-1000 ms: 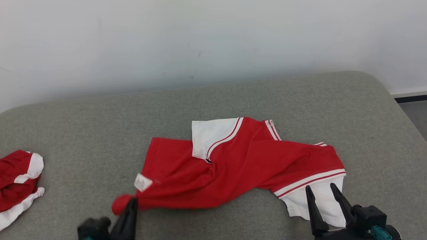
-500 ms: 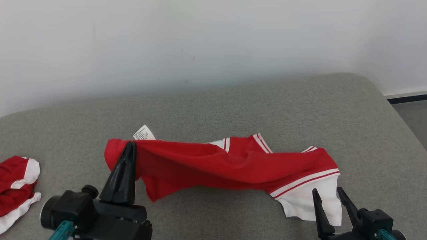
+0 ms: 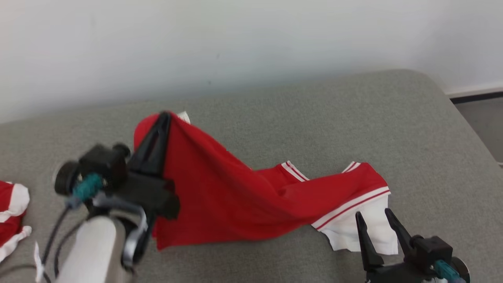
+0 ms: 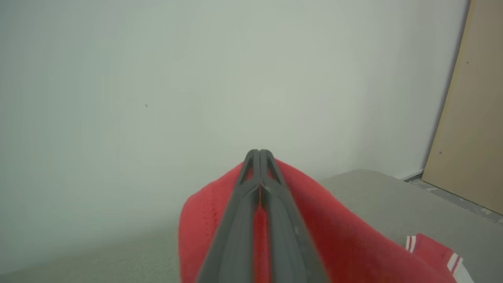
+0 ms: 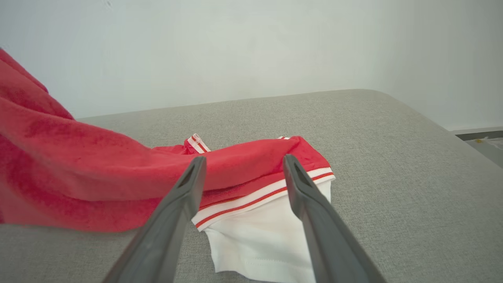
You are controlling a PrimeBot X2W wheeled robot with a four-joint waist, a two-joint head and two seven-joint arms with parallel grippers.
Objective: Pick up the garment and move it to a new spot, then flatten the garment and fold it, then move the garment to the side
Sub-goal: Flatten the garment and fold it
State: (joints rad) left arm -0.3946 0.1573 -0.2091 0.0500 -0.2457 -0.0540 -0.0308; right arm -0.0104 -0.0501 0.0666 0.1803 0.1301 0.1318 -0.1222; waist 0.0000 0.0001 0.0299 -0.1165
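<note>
The garment is a red shirt with white sleeves and striped trim, stretched across the grey cushion. My left gripper is shut on its left end and holds that end up in the air; in the left wrist view the closed fingers pinch red cloth. The right end with its white sleeve still lies on the cushion. My right gripper stands open just in front of that sleeve, and in the right wrist view its fingertips frame the striped hem of the garment without touching.
A second red and white garment lies bunched at the cushion's far left edge. The grey cushion ends at a white wall behind and drops to the floor on the right. A tan board leans at the right.
My left gripper has lifted the garment's left end up and away from me, pulling the cloth off the cushion. The right gripper has stayed open by the white sleeve. The head camera has shifted.
</note>
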